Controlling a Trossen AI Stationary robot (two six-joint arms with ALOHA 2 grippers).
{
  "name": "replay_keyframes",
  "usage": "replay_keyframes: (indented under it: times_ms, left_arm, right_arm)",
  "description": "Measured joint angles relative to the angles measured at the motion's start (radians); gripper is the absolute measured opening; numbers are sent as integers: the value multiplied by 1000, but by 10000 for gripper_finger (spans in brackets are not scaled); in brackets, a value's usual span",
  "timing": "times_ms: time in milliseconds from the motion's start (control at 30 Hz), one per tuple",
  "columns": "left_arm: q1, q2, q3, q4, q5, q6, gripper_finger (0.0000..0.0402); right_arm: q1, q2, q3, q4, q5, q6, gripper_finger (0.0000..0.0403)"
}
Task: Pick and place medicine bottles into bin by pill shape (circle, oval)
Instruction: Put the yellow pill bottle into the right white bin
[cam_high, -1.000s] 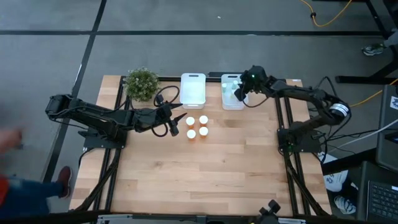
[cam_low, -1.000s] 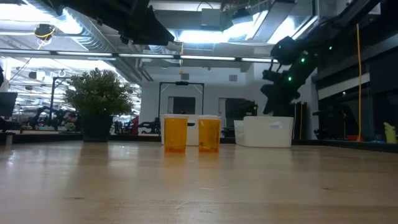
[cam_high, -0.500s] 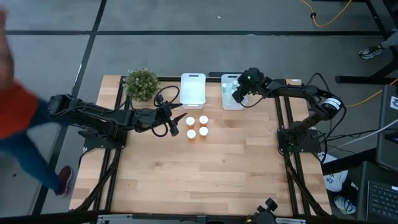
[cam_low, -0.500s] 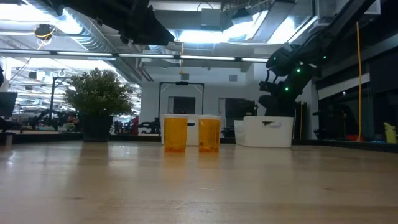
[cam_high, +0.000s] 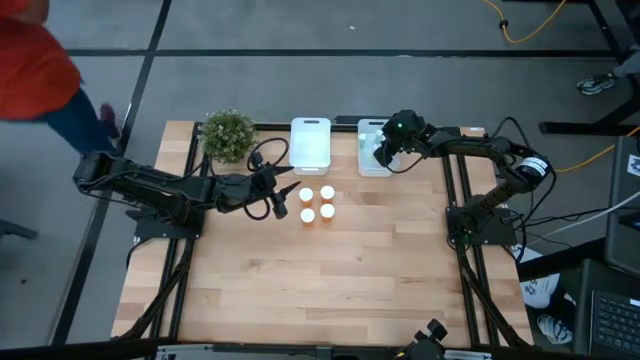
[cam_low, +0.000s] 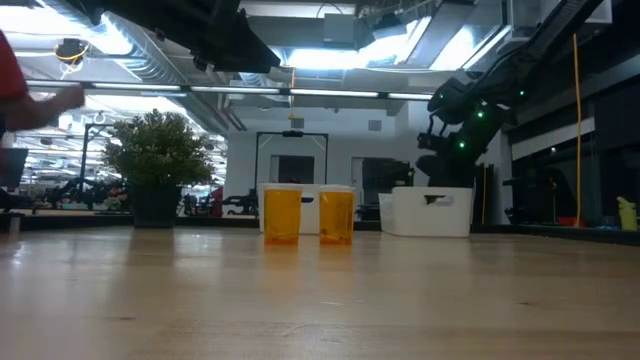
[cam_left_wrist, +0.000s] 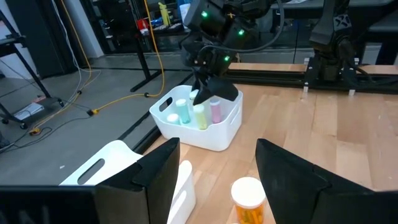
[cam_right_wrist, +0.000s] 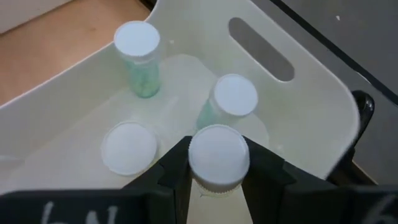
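Several orange bottles with white caps (cam_high: 316, 203) stand upright in a cluster at the table's middle; they also show in the low view (cam_low: 308, 214). My left gripper (cam_high: 281, 203) is open just left of them, touching nothing; one orange bottle (cam_left_wrist: 248, 198) stands ahead of its fingers. My right gripper (cam_high: 385, 150) hangs over the right white bin (cam_high: 374, 168) and is shut on a small pale bottle with a white cap (cam_right_wrist: 218, 154). Three more pale bottles (cam_right_wrist: 137, 42) stand upright on the bin's floor. My right gripper pinches the pale bottle between its two fingers (cam_right_wrist: 176, 165), just under its white cap (cam_right_wrist: 219, 144). The fingers come from above, pointing down into the bin. The bottle stays upright, cap up, inside the bin's walls; whether its base touches the floor I cannot tell.
A second white bin (cam_high: 310, 143) stands left of the first at the far edge. A potted plant (cam_high: 228, 135) stands at the far left. Bare wood lies on the near half of the table (cam_high: 320, 290). A person in red (cam_high: 40, 70) walks on the floor beyond the far left corner.
My right gripper has lowered a little over the right bin, still shut on the bottle. A person has walked past the table's left side toward the far left.
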Motion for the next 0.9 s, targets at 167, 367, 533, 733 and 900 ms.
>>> replay_keyframes:
  times_ms: [167,367,533,733,900]
  left_arm:
    - [0,0,0,0,0,-3,204]
    - [0,0,0,0,0,-6,204]
    - [0,0,0,0,0,-6,204]
    - [0,0,0,0,0,-6,204]
    - [0,0,0,0,0,-6,204]
  right_arm:
    - [0,0,0,-15,0,-1,123]
    - [0,0,0,-14,0,-1,124]
    - [0,0,0,-14,0,-1,125]
    - [0,0,0,-14,0,-1,125]
    - [1,0,0,4,0,0,125]
